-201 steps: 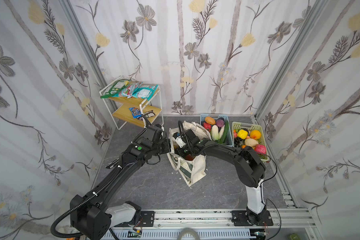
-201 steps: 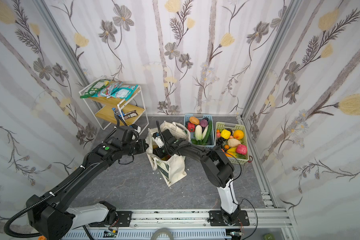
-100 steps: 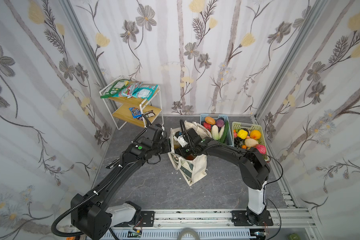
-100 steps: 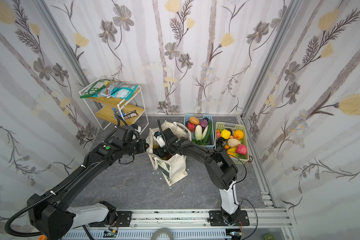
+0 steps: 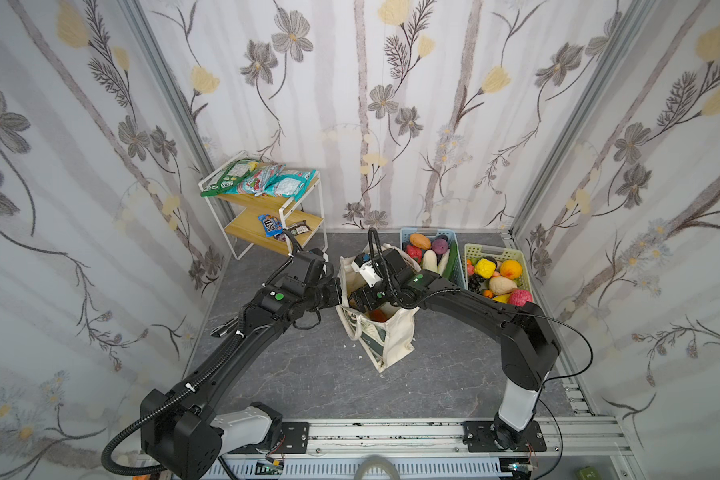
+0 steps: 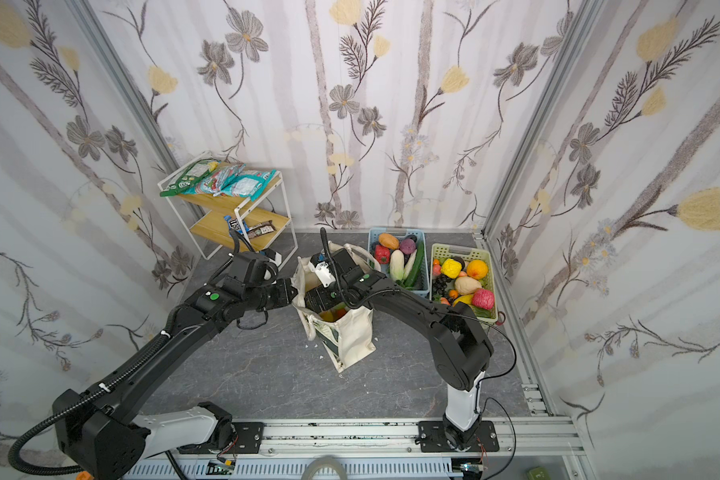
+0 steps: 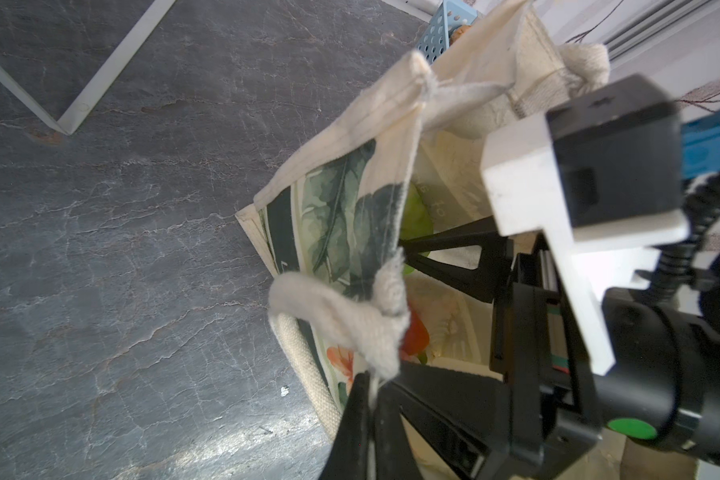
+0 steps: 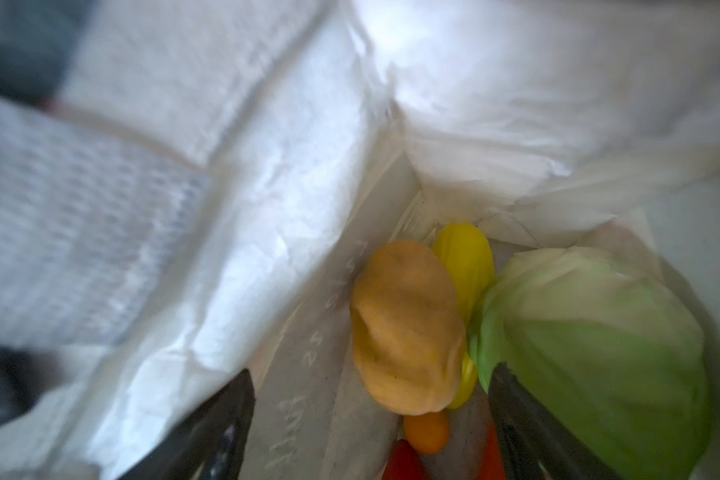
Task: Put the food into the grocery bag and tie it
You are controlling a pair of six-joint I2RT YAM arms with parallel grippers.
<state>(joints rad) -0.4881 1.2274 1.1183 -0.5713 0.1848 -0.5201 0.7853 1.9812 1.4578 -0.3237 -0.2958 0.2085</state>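
Observation:
The cream grocery bag (image 5: 391, 336) (image 6: 350, 336) stands upright mid-floor with its mouth open. My left gripper (image 5: 341, 293) (image 7: 370, 386) is shut on the bag's rim, pinching cream fabric beside a strap handle (image 7: 333, 316). My right gripper (image 5: 360, 300) (image 8: 373, 372) reaches down into the bag's mouth and is open, with nothing between its fingers (image 7: 454, 249). Food lies at the bottom of the bag: a green cabbage (image 8: 591, 332), an orange-yellow fruit (image 8: 408, 328), a yellow fruit (image 8: 466, 257) and a small orange piece (image 8: 427, 432).
A blue basket (image 5: 429, 230) and a pale green basket (image 5: 491, 249), both full of toy produce, stand behind and to the right of the bag. A two-tier shelf rack (image 5: 304, 208) at the back left carries snack packets (image 5: 262, 183).
The right arm has shifted slightly to the right, its gripper still inside the bag. The left gripper keeps its hold on the rim and has not moved.

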